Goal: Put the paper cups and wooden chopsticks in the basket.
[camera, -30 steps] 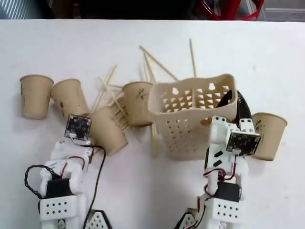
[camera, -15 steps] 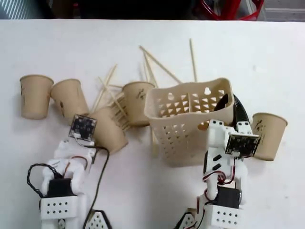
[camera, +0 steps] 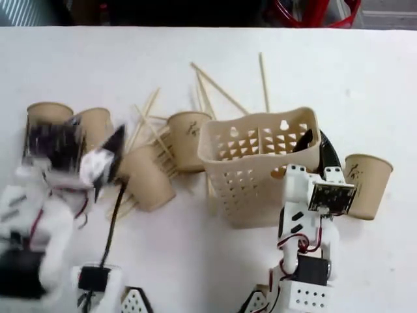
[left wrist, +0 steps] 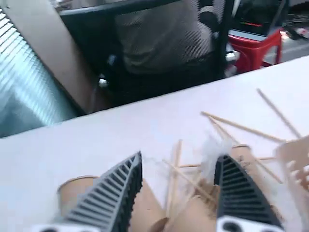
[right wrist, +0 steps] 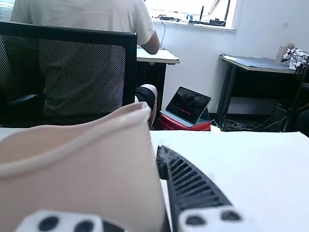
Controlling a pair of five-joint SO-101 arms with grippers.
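On the white table [camera: 195, 261], toward my right side, the basket [camera: 260, 166] stands upright with its wall pinched in my right pincer [camera: 317, 141]. One jaw is inside the rim and one outside, so that pincer is clamped on the basket. My left pincer [left wrist: 176, 186] hangs with its jaws wide apart above the cluster to the left of the basket. There the paper cups [camera: 189, 140] lie among the scattered chopsticks [camera: 212, 91], and one more cup [camera: 368, 182] sits on the basket's far side, just beside my right arm. I can see nothing in the basket, so I judge the task barely begun. The step in hand is the first pick, with my right arm steadying the basket. Next I need to bring the open left jaws down around one cup, most likely the tipped cup [camera: 146, 179] nearest the basket. I must straddle its wall cleanly without trapping the chopsticks underneath, then close gently, since thin paper crushes easily.
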